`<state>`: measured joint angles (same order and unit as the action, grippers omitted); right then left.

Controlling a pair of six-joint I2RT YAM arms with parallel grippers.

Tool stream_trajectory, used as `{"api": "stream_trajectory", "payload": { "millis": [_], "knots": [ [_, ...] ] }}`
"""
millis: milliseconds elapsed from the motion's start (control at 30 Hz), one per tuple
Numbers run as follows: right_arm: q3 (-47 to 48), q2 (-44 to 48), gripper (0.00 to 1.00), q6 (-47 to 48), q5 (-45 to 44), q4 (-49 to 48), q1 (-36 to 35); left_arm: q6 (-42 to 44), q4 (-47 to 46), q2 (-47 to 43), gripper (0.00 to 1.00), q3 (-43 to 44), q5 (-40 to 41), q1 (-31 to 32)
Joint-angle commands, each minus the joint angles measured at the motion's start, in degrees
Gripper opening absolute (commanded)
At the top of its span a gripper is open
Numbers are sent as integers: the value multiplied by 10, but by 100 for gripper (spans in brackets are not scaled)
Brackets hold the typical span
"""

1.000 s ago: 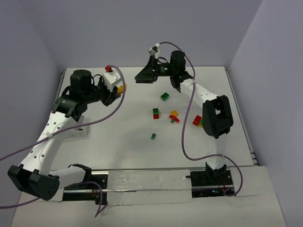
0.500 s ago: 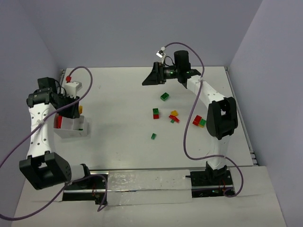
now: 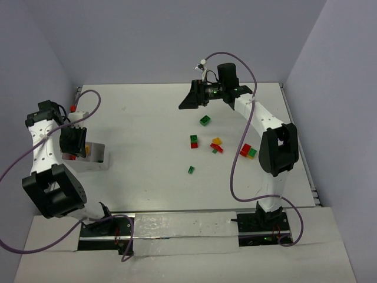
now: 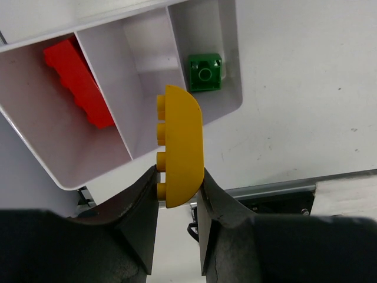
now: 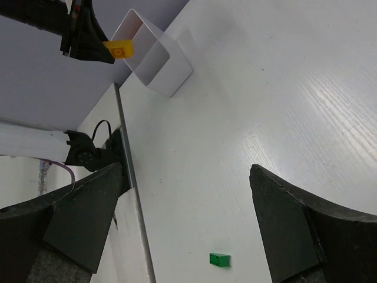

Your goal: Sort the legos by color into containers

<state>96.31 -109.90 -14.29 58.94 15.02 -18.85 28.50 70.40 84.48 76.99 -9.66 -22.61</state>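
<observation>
Gripping the yellow brick in the left tool above the tray, long axis along the middle compartment between red brick and green brick, with right tool open well apart.

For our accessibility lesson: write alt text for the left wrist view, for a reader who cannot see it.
The left gripper pinches a yellow lego in its jaws over a white three-compartment tray. A red lego lies in its left compartment, a green lego in its right.
</observation>
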Motion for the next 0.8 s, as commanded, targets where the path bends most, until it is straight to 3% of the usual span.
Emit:
{"api": "stream_trajectory", "payload": {
  "millis": [0,133,200,267,367,500,767],
  "knots": [
    [3,37,95,18,-4,5,2,-17,-17,15,4,23,26,-2],
    [4,36,96,19,-6,6,3,-22,-26,27,9,23,41,-2],
    [6,35,96,21,-8,8,4,-23,-25,35,24,30,37,-2],
    [7,35,96,22,-9,10,5,-23,-25,38,32,33,35,-2],
    [7,34,96,27,-13,15,5,-23,-23,39,56,47,29,-2],
    [8,34,96,33,-22,21,7,-29,-14,41,71,76,13,-2],
    [-2,54,96,102,-71,74,27,-38,1,40,71,186,-48,20]
  ]
}}
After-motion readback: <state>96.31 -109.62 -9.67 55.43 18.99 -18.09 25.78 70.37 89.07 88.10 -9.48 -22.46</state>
